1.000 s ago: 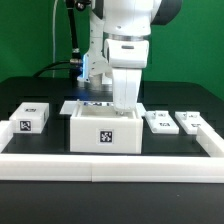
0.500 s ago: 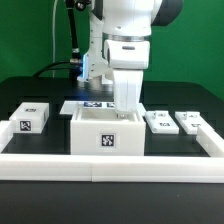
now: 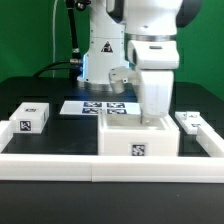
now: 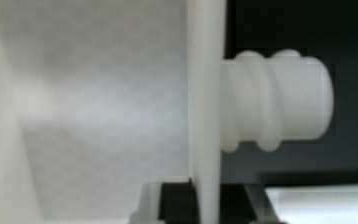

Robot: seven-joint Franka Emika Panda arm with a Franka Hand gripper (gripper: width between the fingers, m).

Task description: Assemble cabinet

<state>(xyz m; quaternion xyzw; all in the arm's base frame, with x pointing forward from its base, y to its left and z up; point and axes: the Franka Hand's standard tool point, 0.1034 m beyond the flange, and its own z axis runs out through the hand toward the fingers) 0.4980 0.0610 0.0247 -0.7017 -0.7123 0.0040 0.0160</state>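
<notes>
One gripper (image 3: 152, 118) pinched the cabinet (image 3: 120, 140) back wall; a small block (image 3: 30, 117) sat well apart at the exterior view's left

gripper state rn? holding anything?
gripper: jaws closed on a wall of the cabinet, holding it.

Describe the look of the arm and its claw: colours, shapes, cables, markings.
The arm has glossy white rounded shells with a dark band at the wrist joint. A triangular sticker sits on a rear segment, and black cables run behind it. The claw is a plain white block; its fingertips are hidden inside the cabinet.
</notes>
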